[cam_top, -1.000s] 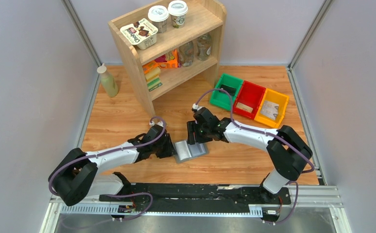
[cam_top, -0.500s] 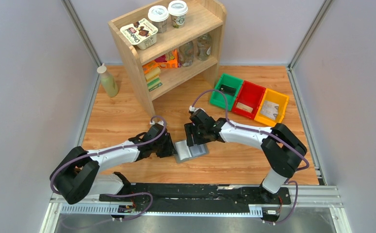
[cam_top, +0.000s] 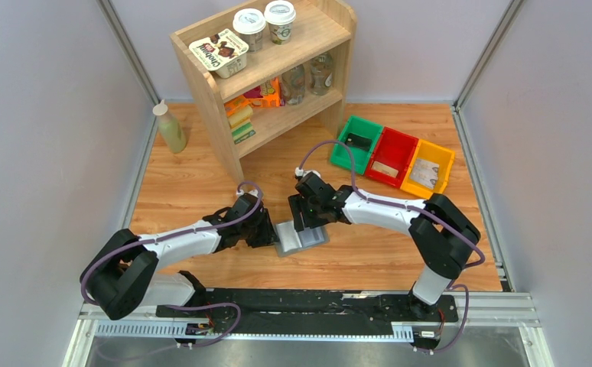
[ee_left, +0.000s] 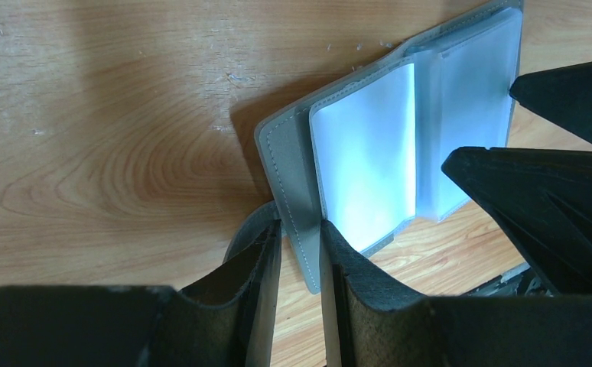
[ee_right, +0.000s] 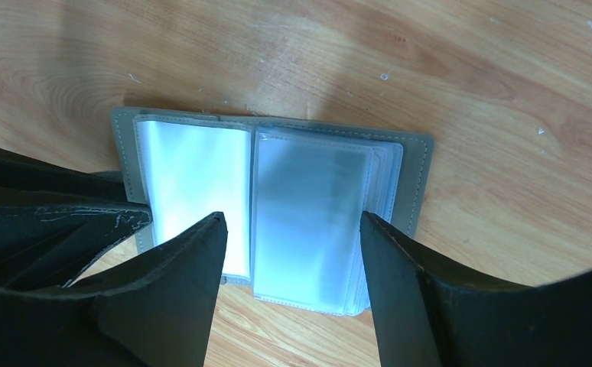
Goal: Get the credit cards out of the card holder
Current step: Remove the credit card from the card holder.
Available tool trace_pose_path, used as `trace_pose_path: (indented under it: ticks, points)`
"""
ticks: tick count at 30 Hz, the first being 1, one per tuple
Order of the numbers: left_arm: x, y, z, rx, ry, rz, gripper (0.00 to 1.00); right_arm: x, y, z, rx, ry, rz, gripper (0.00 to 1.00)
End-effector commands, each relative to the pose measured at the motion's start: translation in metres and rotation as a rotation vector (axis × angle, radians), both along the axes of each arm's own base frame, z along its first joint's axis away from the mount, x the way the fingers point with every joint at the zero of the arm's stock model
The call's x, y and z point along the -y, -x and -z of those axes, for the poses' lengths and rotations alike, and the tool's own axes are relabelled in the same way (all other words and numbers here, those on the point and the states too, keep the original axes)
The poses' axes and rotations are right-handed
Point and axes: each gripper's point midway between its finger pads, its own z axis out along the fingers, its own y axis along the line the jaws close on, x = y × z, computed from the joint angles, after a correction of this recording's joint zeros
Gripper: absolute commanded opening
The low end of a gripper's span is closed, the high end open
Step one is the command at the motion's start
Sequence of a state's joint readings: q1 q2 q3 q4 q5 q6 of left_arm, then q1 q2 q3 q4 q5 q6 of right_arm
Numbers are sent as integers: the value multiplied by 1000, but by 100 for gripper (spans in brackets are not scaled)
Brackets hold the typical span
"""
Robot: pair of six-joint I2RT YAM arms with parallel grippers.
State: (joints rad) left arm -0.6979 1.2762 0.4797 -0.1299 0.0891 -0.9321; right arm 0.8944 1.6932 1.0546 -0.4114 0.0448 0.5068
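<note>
The card holder (cam_top: 302, 238) lies open like a book on the wooden table between both arms. Its grey cover (ee_left: 284, 172) and pale blue-grey pockets (ee_left: 365, 168) show in the left wrist view. My left gripper (ee_left: 300, 231) is shut on the left cover's edge; in the top view it (cam_top: 268, 233) sits at the holder's left side. My right gripper (ee_right: 293, 220) is open just above the right stack of pockets (ee_right: 312, 218), its fingers straddling it; in the top view it (cam_top: 305, 219) is over the holder's far edge. I cannot make out credit cards inside the translucent pockets.
Green (cam_top: 356, 143), red (cam_top: 390, 157) and yellow (cam_top: 428, 170) bins stand at the back right; pale flat pieces lie in the red and yellow ones. A wooden shelf (cam_top: 274, 73) with cups and packets stands at the back, a bottle (cam_top: 170, 128) to its left.
My right gripper has lowered slightly over the open holder. My left gripper keeps its hold on the cover, and the holder has not moved.
</note>
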Motion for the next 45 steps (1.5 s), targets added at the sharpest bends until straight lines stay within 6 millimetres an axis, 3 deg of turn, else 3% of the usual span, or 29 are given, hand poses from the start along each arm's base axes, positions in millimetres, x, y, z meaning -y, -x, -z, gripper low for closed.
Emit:
trace_pose_path:
  ticks: [1,9,19,29,35,41,45]
  points:
    - [-2,-5,3,7,-25,2,34,-9,-4,0,12,-4,-16,67]
    - [-1,-5,3,7,-18,4,34,-17,3,1,-8,-22,-41,63]
    - [1,-5,4,4,-11,11,33,-43,21,-5,-104,-163,-86,56]
    - [1,-4,3,8,1,12,33,-67,30,-24,-138,-302,-151,47]
    - [0,-5,2,11,2,9,33,-55,18,-30,-78,-229,-123,49]
    - [0,-6,2,11,0,10,33,-8,-5,-29,18,-1,45,61]
    - [0,-7,2,15,1,12,33,9,3,-21,-9,66,84,68]
